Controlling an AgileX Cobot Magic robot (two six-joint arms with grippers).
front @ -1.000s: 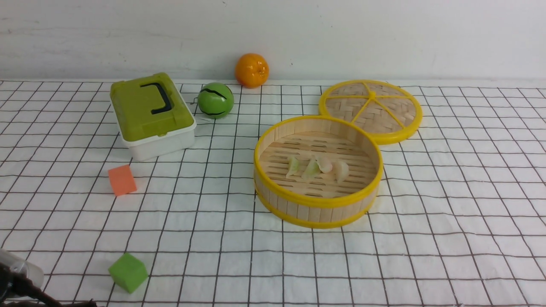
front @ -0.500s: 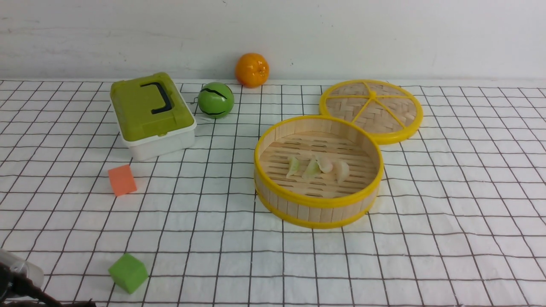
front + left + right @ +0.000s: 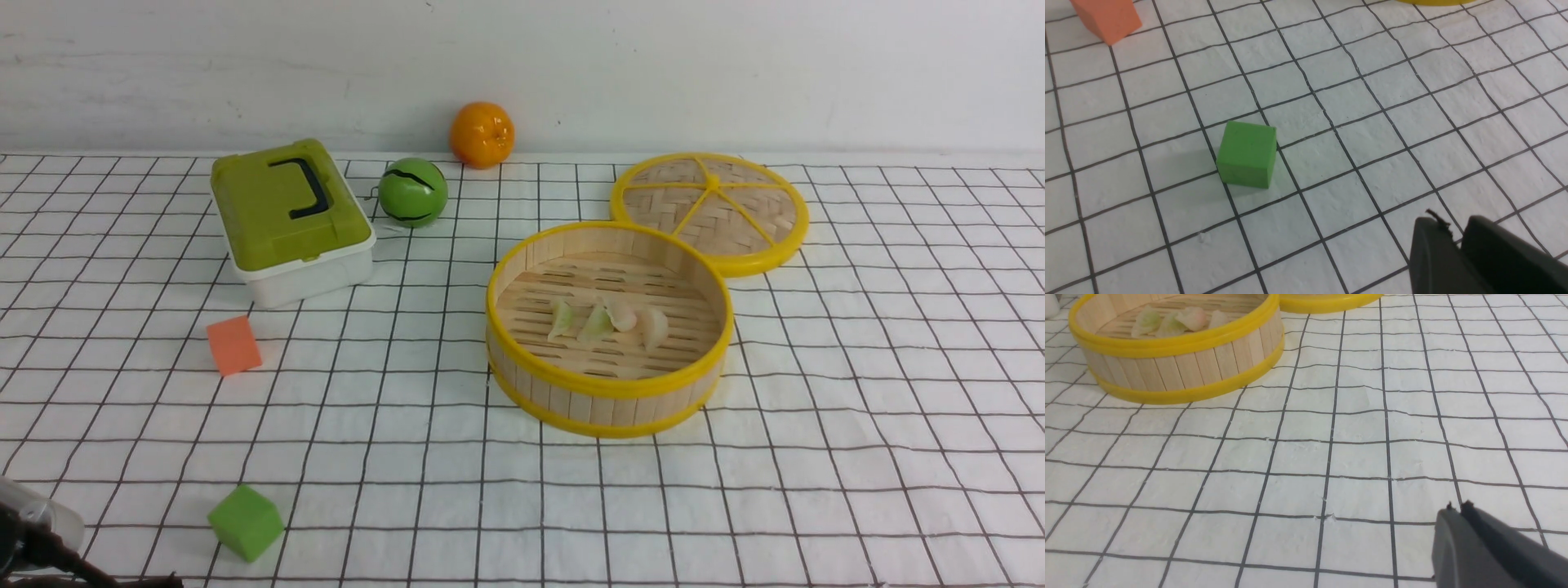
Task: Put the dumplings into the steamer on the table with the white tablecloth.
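The bamboo steamer (image 3: 608,396) with yellow rims stands right of centre on the white grid tablecloth (image 3: 857,408). Several dumplings (image 3: 608,320), two pale green and two pinkish-white, lie in a row on its slatted floor; they also show in the right wrist view (image 3: 1175,319) inside the steamer (image 3: 1180,367). My left gripper (image 3: 1455,228) is part open and empty, low over the cloth near a green cube (image 3: 1246,154). My right gripper (image 3: 1457,508) is shut and empty, over bare cloth in front of the steamer. Only a bit of the left arm (image 3: 33,539) shows in the front view.
The flat woven lid (image 3: 710,211) lies behind the steamer, touching it. A green-lidded white box (image 3: 290,219), a green ball (image 3: 412,192) and an orange (image 3: 482,134) stand at the back. An orange cube (image 3: 233,345) and a green cube (image 3: 245,521) lie at the left.
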